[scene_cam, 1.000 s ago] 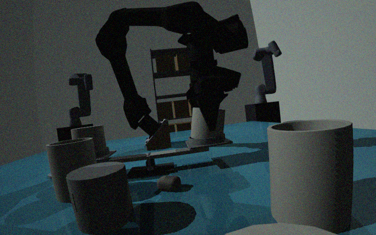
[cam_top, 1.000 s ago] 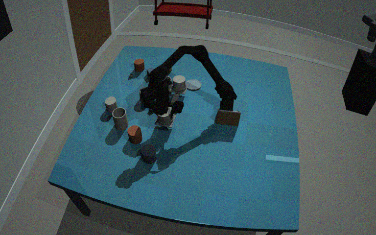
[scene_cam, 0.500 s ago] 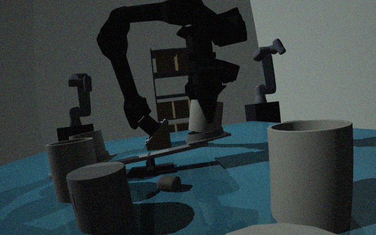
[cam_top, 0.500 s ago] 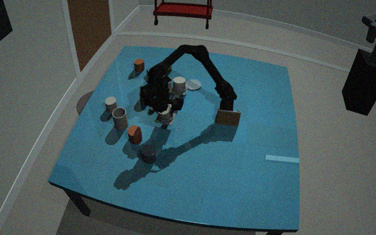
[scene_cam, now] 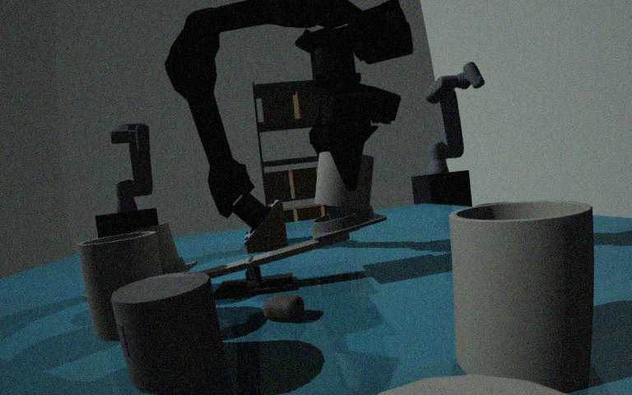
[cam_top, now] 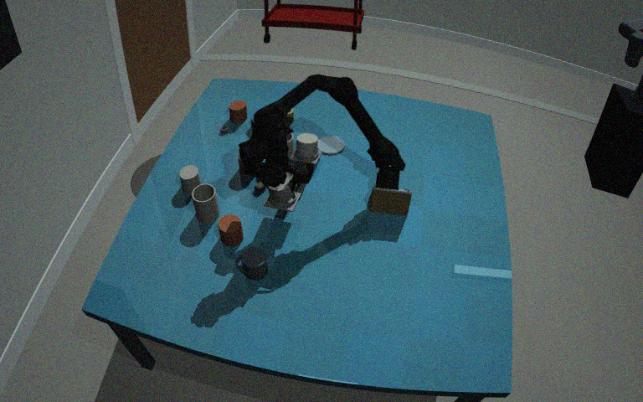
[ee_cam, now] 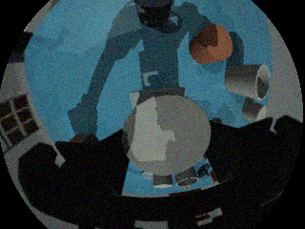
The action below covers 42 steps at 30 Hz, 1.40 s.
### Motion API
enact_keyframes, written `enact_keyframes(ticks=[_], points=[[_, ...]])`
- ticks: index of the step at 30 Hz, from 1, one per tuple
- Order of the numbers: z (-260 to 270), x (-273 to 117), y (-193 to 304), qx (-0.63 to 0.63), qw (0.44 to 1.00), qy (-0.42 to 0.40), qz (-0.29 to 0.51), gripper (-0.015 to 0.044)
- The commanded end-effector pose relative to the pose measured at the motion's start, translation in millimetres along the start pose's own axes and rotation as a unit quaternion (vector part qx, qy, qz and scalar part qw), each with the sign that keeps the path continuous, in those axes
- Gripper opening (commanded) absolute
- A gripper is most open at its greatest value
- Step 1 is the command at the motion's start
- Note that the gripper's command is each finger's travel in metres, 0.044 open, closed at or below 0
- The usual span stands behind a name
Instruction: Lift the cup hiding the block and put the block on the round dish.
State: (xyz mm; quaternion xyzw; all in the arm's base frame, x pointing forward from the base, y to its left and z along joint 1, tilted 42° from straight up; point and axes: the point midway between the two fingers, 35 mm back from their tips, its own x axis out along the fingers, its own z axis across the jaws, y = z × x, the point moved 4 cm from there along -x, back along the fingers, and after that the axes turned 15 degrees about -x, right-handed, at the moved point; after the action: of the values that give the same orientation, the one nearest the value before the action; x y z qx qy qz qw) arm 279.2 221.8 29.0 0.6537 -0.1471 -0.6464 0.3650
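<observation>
Gripping a pale grey, upside-down cup (cam_top: 281, 195) (scene_cam: 327, 181) (ee_cam: 167, 135) at one end of the balance: the black gripper (cam_top: 283, 183) (scene_cam: 350, 183) (ee_cam: 162, 124) is clamped on it, a finger on either side. In the exterior view, the left part of the cup's lower edge shows above the low round collar (scene_cam: 331, 226) on that end; whether the right part touches, cannot tell.

Balance, a slim grey beam on a low dark stand (cam_top: 273, 204) (scene_cam: 279, 254) (ee_cam: 134, 97), slopes steeply in the exterior view, gripped-cup end high. Matching pale cup (cam_top: 307, 146) (scene_cam: 170, 247) (ee_cam: 163, 180) stands upside down on the low end.

Round pale dish (cam_top: 331, 145) (ee_cam: 147, 175) lies on the blue table (cam_top: 379, 307) (scene_cam: 419, 302) (ee_cam: 48, 72), just beside the low-end cup, with no cup above it. Block: hidden from view, cannot tell its exact place.

Nearby: small brownish rounded piece (cam_top: 258, 188) (scene_cam: 283, 307) on the table beside the balance. Farther off, a tall grey open cup (cam_top: 205, 204) (scene_cam: 522, 298) (ee_cam: 245, 81), an orange cylinder (cam_top: 230, 230) (ee_cam: 210, 44) and a dark cylinder (cam_top: 254, 263) (ee_cam: 156, 13).
</observation>
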Motion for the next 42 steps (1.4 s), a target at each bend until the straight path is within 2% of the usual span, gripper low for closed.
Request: enact_keyframes(ticks=[1, 40, 42], points=[[-2, -12, -6, 0.004, 1.0, 0.013, -0.011, 0.0], [6, -63, -3, 0.003, 1.0, 0.012, -0.011, 0.0], [5, -57, -2, 0.002, 1.0, 0.01, -0.008, 0.0]])
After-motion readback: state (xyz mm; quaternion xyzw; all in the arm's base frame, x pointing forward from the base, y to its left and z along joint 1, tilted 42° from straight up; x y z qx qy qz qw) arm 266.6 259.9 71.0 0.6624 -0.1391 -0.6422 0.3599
